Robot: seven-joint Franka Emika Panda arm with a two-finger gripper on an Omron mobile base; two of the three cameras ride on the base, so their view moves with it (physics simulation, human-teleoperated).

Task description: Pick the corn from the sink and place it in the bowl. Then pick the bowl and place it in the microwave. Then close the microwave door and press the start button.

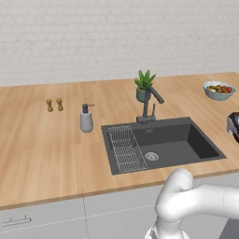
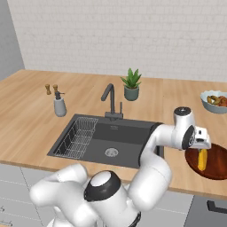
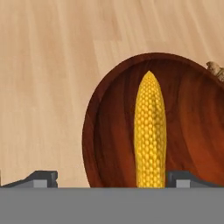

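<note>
The yellow corn (image 3: 150,131) lies lengthwise in the reddish-brown wooden bowl (image 3: 109,131), which sits on the wooden counter to the right of the sink (image 2: 126,133). My gripper (image 3: 114,179) hovers just above the bowl, open, its two dark fingertips (image 3: 43,177) set wide on either side of the cob without gripping it. From the right base view the gripper (image 2: 202,145) hangs over the corn (image 2: 202,159) and the bowl (image 2: 218,167). The dark sink (image 1: 175,142) holds a wire rack and a drain. The microwave, its door and its start button are out of view.
A faucet (image 2: 111,99) and a potted plant (image 2: 131,84) stand behind the sink. A soap dispenser (image 1: 86,119) and two small shakers (image 1: 54,104) are on the left. A pale grey fruit bowl (image 2: 215,101) sits at the back right. The wire rack (image 1: 125,149) lines the sink's left side.
</note>
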